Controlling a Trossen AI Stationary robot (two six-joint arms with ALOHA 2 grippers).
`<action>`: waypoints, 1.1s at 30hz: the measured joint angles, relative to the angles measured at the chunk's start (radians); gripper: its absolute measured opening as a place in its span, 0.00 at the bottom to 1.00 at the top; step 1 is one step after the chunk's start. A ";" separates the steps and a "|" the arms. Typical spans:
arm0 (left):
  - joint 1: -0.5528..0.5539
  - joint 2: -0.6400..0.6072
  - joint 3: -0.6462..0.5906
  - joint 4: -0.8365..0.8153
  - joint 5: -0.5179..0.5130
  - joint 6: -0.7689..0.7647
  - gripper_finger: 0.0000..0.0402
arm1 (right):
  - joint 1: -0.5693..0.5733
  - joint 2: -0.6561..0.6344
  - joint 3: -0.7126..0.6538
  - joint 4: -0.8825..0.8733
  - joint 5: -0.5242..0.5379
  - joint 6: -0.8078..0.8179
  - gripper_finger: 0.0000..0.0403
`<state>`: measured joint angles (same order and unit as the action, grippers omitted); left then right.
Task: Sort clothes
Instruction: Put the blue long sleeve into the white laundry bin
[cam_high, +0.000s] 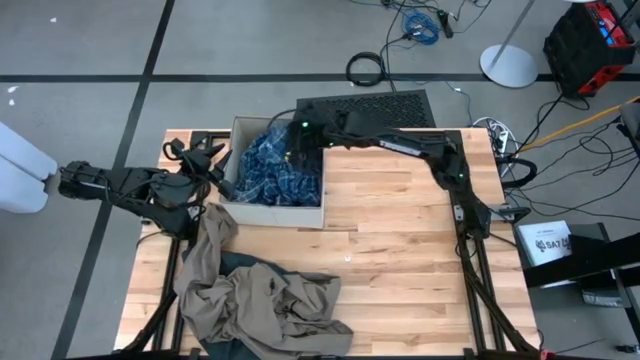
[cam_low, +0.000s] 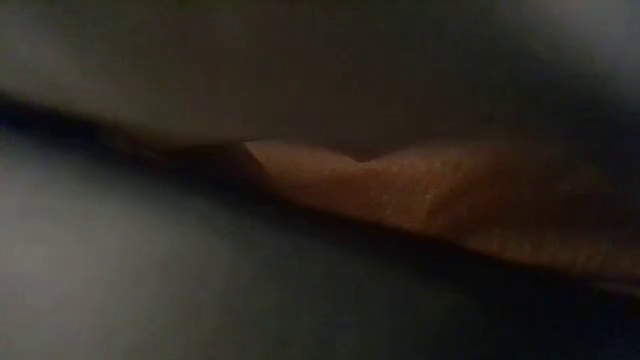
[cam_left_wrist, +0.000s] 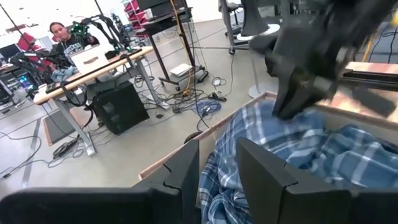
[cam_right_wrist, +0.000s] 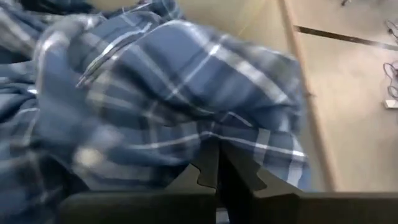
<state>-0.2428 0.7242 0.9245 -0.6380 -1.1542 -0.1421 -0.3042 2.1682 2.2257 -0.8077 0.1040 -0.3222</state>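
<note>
A blue-and-white plaid garment (cam_high: 280, 172) lies bunched in the beige cardboard box (cam_high: 272, 214) at the table's far left. My right gripper (cam_high: 297, 140) reaches into the box from the right and is shut on the plaid (cam_right_wrist: 186, 81). My left gripper (cam_high: 216, 166) is open at the box's left wall (cam_left_wrist: 186, 149), its fingers a little apart, with plaid (cam_left_wrist: 217, 180) showing in the gap. A khaki-tan garment (cam_high: 255, 300) lies crumpled on the table's near left, over a darker garment (cam_high: 252, 268). My right gripper has its two fingers closed together with their tips in a bulge of the plaid garment (cam_right_wrist: 214, 127) near the box's far side. The fingers come from above, slanting down from the right. The fingers themselves hide the place of contact. The garment rests in the box.
Bare wood tabletop (cam_high: 400, 250) lies to the right of the box and the khaki pile. A black perforated panel (cam_high: 380, 105) stands at the table's far edge. The low view is covered by dim cloth close to the camera (cam_low: 420, 200). A person sits at a desk far off (cam_left_wrist: 59, 34).
</note>
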 joint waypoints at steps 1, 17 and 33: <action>0.000 0.000 0.000 0.000 0.000 0.000 0.29 | 0.001 0.021 0.000 0.023 -0.001 0.000 0.00; 0.000 0.000 0.000 0.000 0.000 0.004 0.29 | 0.005 0.268 0.002 0.338 -0.206 0.053 0.00; 0.000 0.000 0.000 0.001 0.000 0.018 0.29 | -0.035 0.315 0.001 0.260 -0.388 0.121 0.00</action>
<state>-0.2426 0.7242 0.9245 -0.6372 -1.1545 -0.1246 -0.3390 2.4828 2.2264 -0.5478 -0.2840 -0.2015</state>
